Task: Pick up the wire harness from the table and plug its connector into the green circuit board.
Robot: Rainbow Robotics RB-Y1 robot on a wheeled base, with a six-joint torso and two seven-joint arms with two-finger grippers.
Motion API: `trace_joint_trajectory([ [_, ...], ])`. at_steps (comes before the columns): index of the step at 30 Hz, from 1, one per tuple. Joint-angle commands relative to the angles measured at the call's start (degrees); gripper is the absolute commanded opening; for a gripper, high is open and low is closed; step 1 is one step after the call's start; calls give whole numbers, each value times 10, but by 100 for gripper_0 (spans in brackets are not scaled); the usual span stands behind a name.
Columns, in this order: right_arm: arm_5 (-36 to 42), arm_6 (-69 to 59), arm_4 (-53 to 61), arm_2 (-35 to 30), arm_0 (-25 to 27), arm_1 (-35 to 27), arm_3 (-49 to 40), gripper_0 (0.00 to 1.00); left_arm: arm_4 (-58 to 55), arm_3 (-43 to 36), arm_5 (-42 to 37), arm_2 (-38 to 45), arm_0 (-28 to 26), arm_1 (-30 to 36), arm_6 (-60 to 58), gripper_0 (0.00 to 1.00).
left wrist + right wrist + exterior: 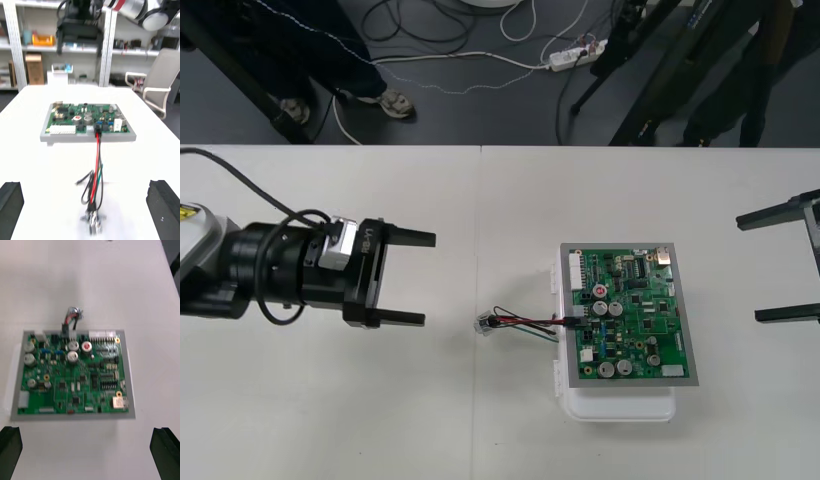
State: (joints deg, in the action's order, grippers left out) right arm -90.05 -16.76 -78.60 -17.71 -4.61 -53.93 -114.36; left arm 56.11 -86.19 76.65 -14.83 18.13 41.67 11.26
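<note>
- On the counter (330, 420), right of centre, the green circuit board (635, 315) lies flat on its white base (620, 405), which sticks out past the board's near edge.
- At the board's edge that faces the left arm, the harness's small black plug (572, 321) sits in a connector; the left wrist view shows the plug (98, 132) pushed in beside a white header, and the right wrist view shows it (65, 329) at that same edge.
- From the plug, the wire harness (525, 322) runs out over the bare counter toward the left arm, its red, black and green wires (95, 168) loosely looped and resting on the surface.
- At the free end, the round metal socket (483, 324) lies on the counter, well apart from the board and touched by no finger.
- Left of the socket, the left claw (428, 278) hovers with its two black fingers spread wide, pointing at the harness and holding nothing; from its wrist camera the fingers (163, 204) stand at the two corners, with the socket (93, 219) between them but clear of both.
- Over at the counter's right edge, the right claw (748, 268) is likewise spread open and empty, near the board but apart from it; its fingers (165, 450) frame the board (75, 375) from the side opposite the plug.
</note>
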Motion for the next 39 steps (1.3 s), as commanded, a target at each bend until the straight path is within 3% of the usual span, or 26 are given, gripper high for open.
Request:
trace_joint_trajectory([
  [1,1,6,86,-21,7,-14,1,100,39,-90,-12,76,-8,55,-23,97],
  [9,7,-53,135,-70,7,44,-46,100,42,-212,-77,121,-8,141,-132,96],
  [18,15,-153,147,-70,7,95,-93,100,42,-250,-160,133,-7,214,-150,97],
  [25,20,-169,122,-71,7,103,-128,100,65,-254,-165,138,8,213,-153,96],
  [39,19,-167,116,-70,7,104,-153,100,124,-264,-163,142,13,147,-155,97],
])
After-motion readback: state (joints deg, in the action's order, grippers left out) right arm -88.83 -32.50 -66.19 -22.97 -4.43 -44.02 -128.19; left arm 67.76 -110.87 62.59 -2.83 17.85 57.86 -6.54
